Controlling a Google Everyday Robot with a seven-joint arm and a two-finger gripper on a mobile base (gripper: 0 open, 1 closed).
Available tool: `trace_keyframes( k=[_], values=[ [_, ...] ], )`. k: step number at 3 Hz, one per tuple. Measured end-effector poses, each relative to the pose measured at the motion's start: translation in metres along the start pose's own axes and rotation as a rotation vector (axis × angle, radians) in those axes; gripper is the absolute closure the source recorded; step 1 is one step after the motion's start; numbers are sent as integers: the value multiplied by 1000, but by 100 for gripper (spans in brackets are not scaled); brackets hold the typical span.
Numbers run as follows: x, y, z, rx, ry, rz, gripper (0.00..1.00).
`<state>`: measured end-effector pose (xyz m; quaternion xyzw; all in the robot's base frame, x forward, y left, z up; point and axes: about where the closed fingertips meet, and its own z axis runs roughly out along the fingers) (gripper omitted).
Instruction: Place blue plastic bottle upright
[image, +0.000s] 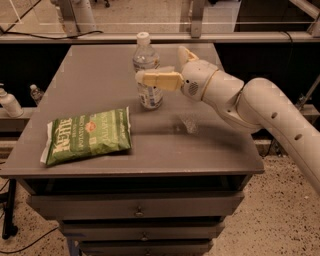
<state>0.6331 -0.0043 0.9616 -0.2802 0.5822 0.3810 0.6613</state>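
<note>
On the grey table (100, 75), toward its back middle: blue plastic bottle (148, 70), upright, white cap on, clear body with a white-and-blue label; contents not discernible. Around it: gripper (160, 64), reaching in from the right on a white arm (270, 105). Fingers (160, 80) spread apart, near one lying across the front of the label, far one behind and to the right, clear of the bottle; no clamped hold evident. At front left: green chip bag (87, 135), flat, sealed, well apart from the bottle. Below the tabletop: drawers (135, 205), shut.
</note>
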Motion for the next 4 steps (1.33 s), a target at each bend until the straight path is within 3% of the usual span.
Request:
trace_keyframes(
  k=[1,3,4],
  values=[
    [-11,-6,-15,2,27,-23,0],
    [-82,-25,-104,65,132,-138,0],
    [-82,-25,-103,65,132,-137,0]
  ],
)
